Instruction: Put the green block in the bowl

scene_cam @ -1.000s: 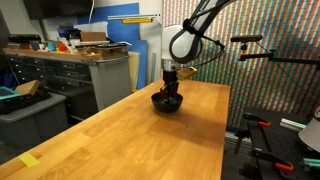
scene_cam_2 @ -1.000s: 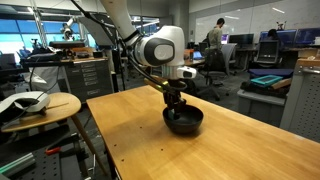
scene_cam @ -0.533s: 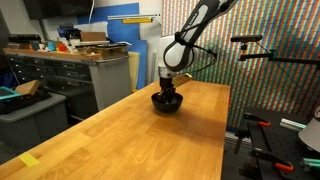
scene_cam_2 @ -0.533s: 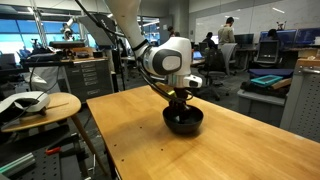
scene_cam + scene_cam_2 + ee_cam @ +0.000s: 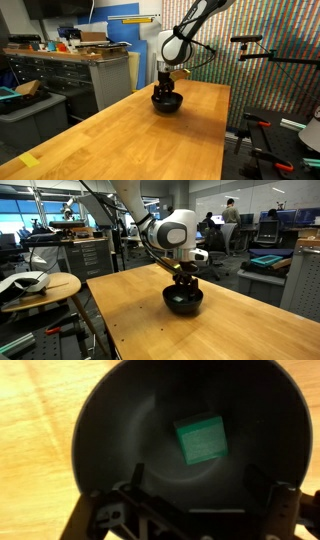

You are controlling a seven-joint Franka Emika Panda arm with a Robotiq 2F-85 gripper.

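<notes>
The green block (image 5: 200, 440) lies tilted on the inside of the dark bowl (image 5: 110, 440), free of the fingers. In the wrist view my gripper (image 5: 197, 472) hangs straight above the bowl, open, with one dark finger on each side and nothing between them. In both exterior views the gripper (image 5: 168, 90) (image 5: 184, 283) stands just over the bowl (image 5: 167, 103) (image 5: 184, 302), which sits on the wooden table (image 5: 140, 140) near its far end. The block itself is hidden in the first of those two views.
A grey cabinet (image 5: 95, 75) with clutter on top stands beside the table. A round stool (image 5: 35, 285) carries a white object near the table's edge. A strip of yellow tape (image 5: 30, 160) sits at the table's near corner.
My gripper has gone from half open to open above the bowl. The green block is released and rests in the bowl. The wrist has moved slightly at the same height.
</notes>
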